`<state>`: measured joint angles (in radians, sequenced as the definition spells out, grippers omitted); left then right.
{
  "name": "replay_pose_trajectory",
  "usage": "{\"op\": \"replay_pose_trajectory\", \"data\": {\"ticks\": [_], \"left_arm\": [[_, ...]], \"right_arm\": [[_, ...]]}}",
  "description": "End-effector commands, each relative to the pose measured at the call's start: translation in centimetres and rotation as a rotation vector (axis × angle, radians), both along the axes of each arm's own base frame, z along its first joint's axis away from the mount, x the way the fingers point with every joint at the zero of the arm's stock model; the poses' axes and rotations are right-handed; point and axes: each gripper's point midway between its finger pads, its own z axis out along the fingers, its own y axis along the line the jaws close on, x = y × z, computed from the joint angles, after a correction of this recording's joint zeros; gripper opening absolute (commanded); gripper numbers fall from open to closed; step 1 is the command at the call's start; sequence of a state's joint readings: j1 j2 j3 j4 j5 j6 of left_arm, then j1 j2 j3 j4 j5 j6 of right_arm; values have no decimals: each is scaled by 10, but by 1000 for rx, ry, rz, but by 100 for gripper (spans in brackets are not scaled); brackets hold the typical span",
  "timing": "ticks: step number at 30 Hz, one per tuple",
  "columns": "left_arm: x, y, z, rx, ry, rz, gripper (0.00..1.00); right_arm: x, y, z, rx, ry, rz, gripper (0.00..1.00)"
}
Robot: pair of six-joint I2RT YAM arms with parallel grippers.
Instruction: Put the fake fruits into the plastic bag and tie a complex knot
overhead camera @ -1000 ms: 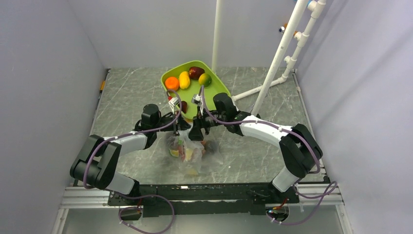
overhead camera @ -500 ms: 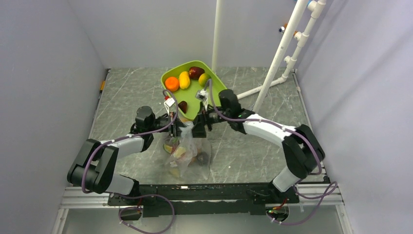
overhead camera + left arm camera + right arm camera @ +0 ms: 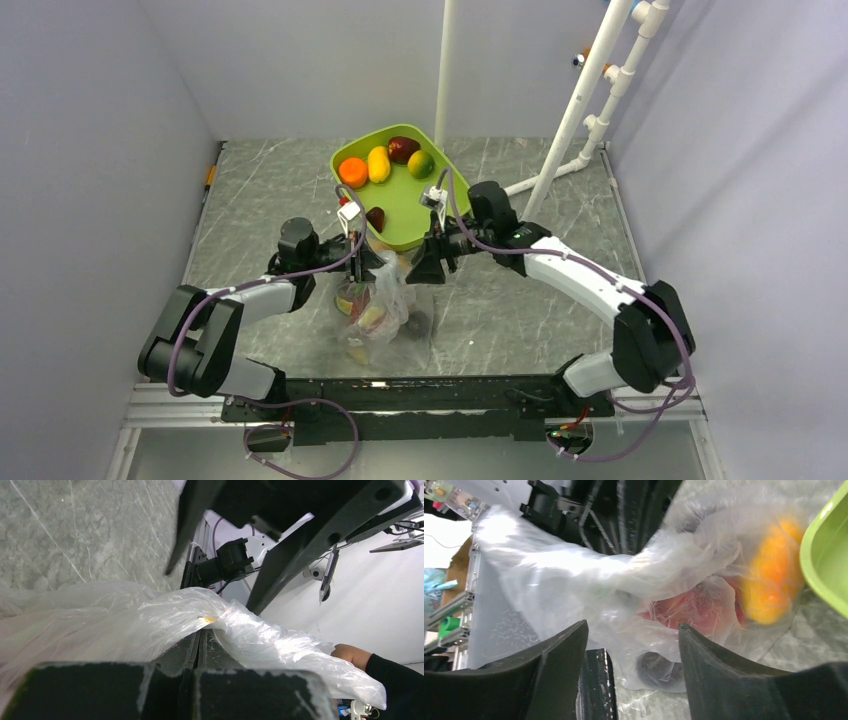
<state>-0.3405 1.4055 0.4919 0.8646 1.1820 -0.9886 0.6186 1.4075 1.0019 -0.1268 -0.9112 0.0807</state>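
The clear plastic bag (image 3: 380,310) hangs near the table's middle front with several fake fruits inside: yellow, red and dark ones (image 3: 769,575). My left gripper (image 3: 362,258) is shut on the bag's top edge (image 3: 210,617) and holds it up. My right gripper (image 3: 418,268) is open just right of the bag, its fingers apart with bag plastic (image 3: 589,585) in front of them, not gripped. An orange (image 3: 352,171), a yellow oblong (image 3: 378,163), a maroon fruit (image 3: 403,149), a green-yellow one (image 3: 421,163) and a small dark maroon one (image 3: 376,218) lie in the lime green tray (image 3: 410,205). No knot shows.
The tray's near corner (image 3: 824,555) is right beside the bag. White pipes (image 3: 575,110) stand on the table at the back right, and a white pole (image 3: 445,70) stands behind the tray. Grey walls close the sides and back.
My right gripper, still open, has drawn back to the right. The left gripper has stayed shut on the bag, which has shifted a little left and hangs narrower.
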Motion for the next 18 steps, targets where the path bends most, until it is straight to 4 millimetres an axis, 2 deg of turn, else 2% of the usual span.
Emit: {"op": "replay_pose_trajectory", "data": {"ticks": [1,6,12,15,18], "left_arm": [[-7,-3,5,-16,-68,-42,0],[-5,-4,-2,5,-48,-40,0],[-8,-8,-15,55,-17,-50,1],[-7,-8,-16,56,-13,-53,4],[-9,-6,-14,49,-20,-51,3]], "right_arm": [[2,20,-4,9,41,0,72],[-3,53,15,114,13,56,65],[-4,86,26,147,-59,80,61],[-3,88,24,127,-75,73,61],[-5,69,15,66,-75,81,68]]}}
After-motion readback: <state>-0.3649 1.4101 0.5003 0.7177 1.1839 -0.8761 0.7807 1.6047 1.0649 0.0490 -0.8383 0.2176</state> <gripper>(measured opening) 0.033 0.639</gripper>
